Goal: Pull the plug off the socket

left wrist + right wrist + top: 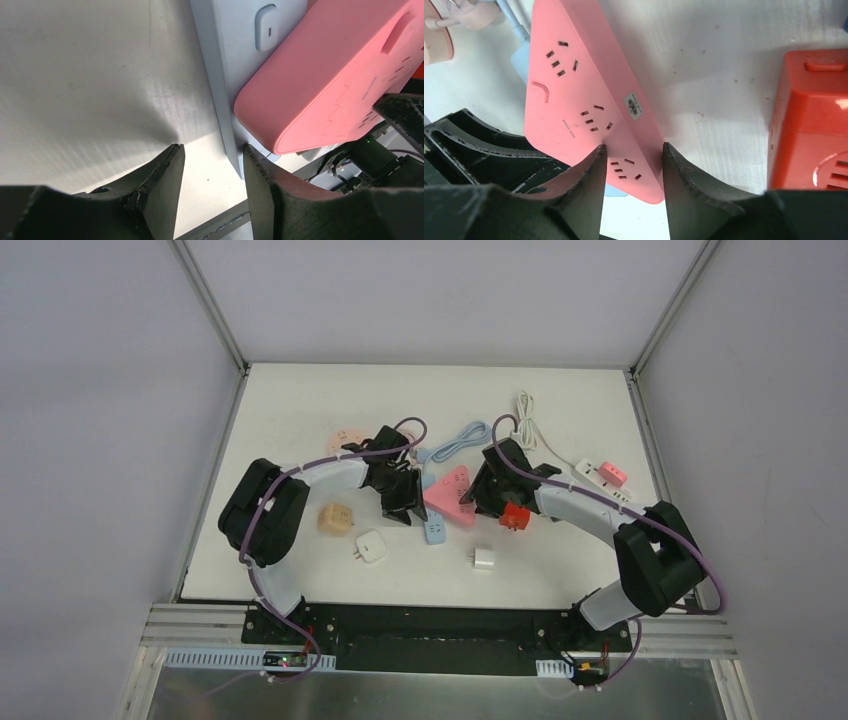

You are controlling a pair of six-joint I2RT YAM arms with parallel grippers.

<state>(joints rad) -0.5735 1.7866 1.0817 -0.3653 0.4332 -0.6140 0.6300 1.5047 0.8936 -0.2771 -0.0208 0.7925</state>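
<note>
A pink triangular socket (pixel 450 495) lies mid-table. My right gripper (pixel 478 498) is shut on its narrow end (pixel 574 95), one finger on the slotted face and the other on the side edge, as the right wrist view (pixel 633 147) shows. A light blue plug block (pixel 434 531) lies against the socket's left edge, partly under it (pixel 235 75). I cannot tell whether its pins are in the socket. My left gripper (pixel 405 508) is open (pixel 212 150). Its right finger (pixel 257 170) stands at the blue block's corner, and the block's end and bare table show between the fingers.
A red cube socket (pixel 514 516) sits just right of my right gripper (pixel 809 115). Two white adapters (pixel 371 546) (pixel 484 560) and a beige cube (pixel 335 519) lie nearer the front. A white strip with a pink plug (pixel 603 478) and a white cable (pixel 527 420) are at the back right.
</note>
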